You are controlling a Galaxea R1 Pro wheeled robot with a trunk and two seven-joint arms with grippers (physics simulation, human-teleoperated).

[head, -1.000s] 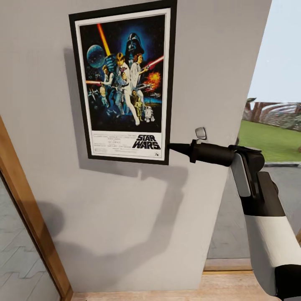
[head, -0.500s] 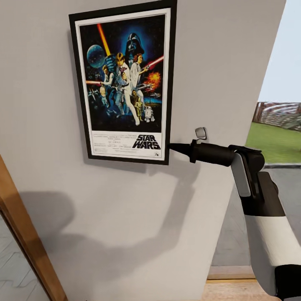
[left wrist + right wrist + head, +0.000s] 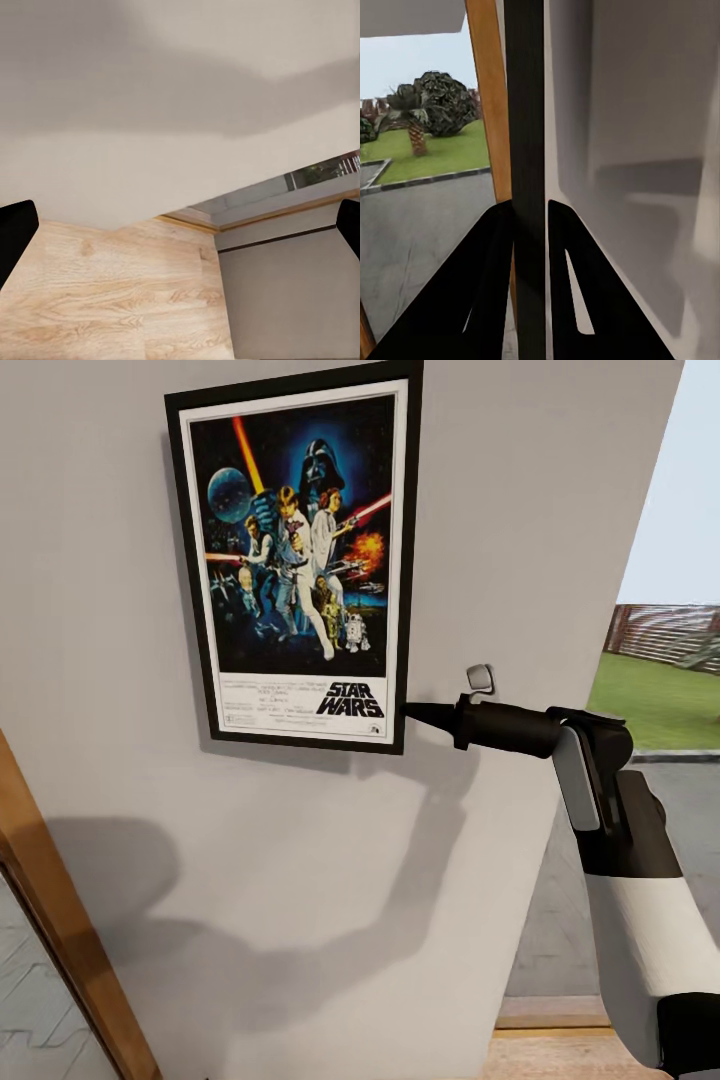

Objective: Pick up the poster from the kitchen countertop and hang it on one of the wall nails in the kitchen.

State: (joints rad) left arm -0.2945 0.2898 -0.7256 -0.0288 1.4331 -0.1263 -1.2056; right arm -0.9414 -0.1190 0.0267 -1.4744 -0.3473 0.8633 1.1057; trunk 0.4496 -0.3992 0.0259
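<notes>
Black-framed poster (image 3: 298,555) is held upright just off the grey wall (image 3: 500,510), its long axis vertical; the right gripper (image 3: 408,711) is pinching its lower right edge.

poster (image 3: 295,555) just off wall (image 3: 520,510), right gripper (image 3: 408,711) pinching frame

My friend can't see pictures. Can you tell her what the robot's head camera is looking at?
A framed Star Wars poster is held just off a pale grey wall, and the robot's right gripper pinches the frame's lower right edge. The arm's shadow falls on the wall below, with green grass outdoors to the right.
</notes>
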